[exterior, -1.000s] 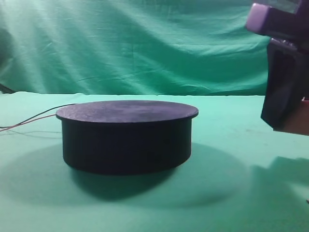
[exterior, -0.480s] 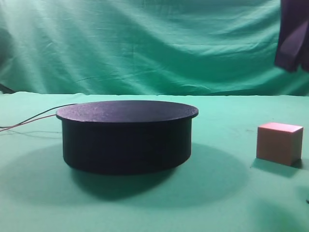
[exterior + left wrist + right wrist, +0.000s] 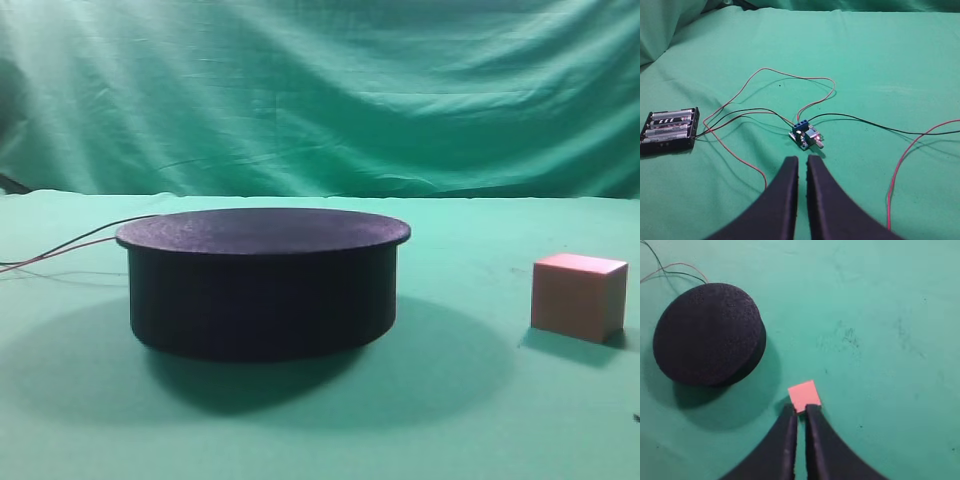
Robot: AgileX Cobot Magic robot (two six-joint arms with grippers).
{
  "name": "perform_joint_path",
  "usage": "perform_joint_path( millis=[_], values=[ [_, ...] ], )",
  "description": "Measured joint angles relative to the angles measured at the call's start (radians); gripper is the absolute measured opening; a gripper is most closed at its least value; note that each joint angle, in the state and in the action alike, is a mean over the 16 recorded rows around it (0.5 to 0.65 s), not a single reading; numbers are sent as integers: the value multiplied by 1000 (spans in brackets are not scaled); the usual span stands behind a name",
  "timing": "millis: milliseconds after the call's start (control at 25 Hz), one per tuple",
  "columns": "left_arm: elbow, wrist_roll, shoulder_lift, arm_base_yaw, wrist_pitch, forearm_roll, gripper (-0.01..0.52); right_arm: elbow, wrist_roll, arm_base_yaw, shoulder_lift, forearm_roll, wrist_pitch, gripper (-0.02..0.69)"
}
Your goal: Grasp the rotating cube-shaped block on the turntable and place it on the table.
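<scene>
**Cube on the green tabletop, both sets of fingers closed and empty**

The cube-shaped block (image 3: 579,296) stands on the tabletop (image 3: 470,420), off the turntable (image 3: 262,282) and well to its right in the exterior high view. It sits flat on the green cloth, upright, with its pale pinkish top and orange-brown sides showing, and casts a small shadow beside it. The turntable's flat round top is bare black. Thin red and black wires (image 3: 60,250) run from the turntable's left side across the cloth toward the left edge. A draped green backdrop (image 3: 320,90) hangs behind the tabletop. No arm shows in this view.

From the right wrist view the block (image 3: 804,396) lies on the cloth just beyond the tips of the right gripper (image 3: 799,411), with the turntable (image 3: 709,333) up and to the left, apart from it. The two dark fingers (image 3: 787,440) stand nearly together with only a thin slit between them, and nothing is held in that slit. Whether the tips are above the block or level with it cannot be told from this view.

The left wrist view shows the left gripper (image 3: 801,161) over another stretch of the green cloth. Its fingers (image 3: 785,195) are also drawn close together and hold nothing. Beyond them lie a small blue circuit board (image 3: 806,136), a black battery holder (image 3: 669,131) with cells in it at the left, and loops of red and black wire joining them.
</scene>
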Motion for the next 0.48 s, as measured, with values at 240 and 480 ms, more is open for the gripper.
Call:
perform_joint_path(
  millis=[240,480],
  values=[
    [0,0,0,0,0,0,0,70,-10,-67,-77,-94,-79,38],
    [0,0,0,0,0,0,0,234,-4,-188,-255,-147,-234,48]
  ],
)
